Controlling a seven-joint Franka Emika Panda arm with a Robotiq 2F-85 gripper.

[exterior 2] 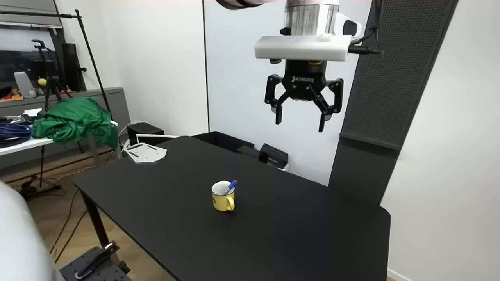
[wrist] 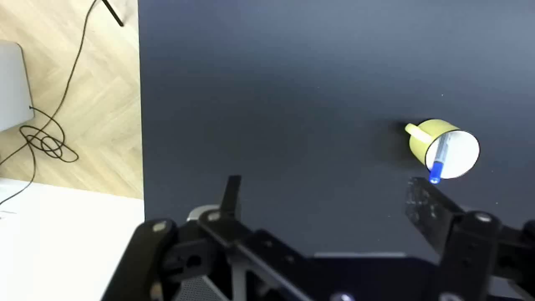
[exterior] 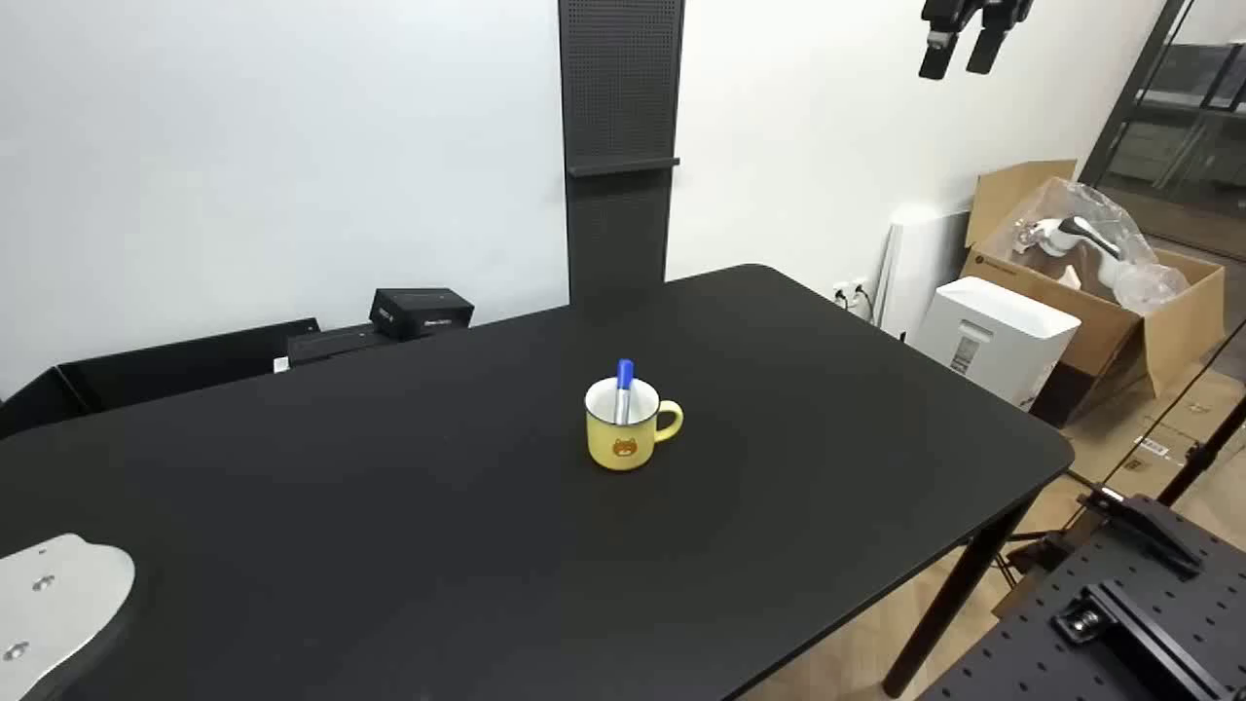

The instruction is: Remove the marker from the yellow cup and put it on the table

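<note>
The yellow cup [exterior: 613, 450] stands upright on the black table [exterior: 409, 555]; it also shows in an exterior view [exterior 2: 221, 203] and in the wrist view [wrist: 419, 149]. The white marker with a blue end [exterior: 625, 378] leans inside the cup, blue end up and above the rim. It also shows in an exterior view [exterior 2: 232, 185] and in the wrist view [wrist: 437, 166]; its lower end is partly hidden in the cup. My gripper [exterior 2: 300, 125] is open and empty, high above the table and apart from the cup. Its fingers show in the wrist view [wrist: 326, 182] and in an exterior view [exterior: 959, 66].
A white metal plate [exterior: 63, 604] sits at a table corner, also in an exterior view [exterior 2: 145, 153]. Black boxes [exterior: 421, 312] stand by the wall behind the table edge. A cardboard box [exterior: 1100, 321] and a white bin [exterior: 1003, 336] stand on the floor.
</note>
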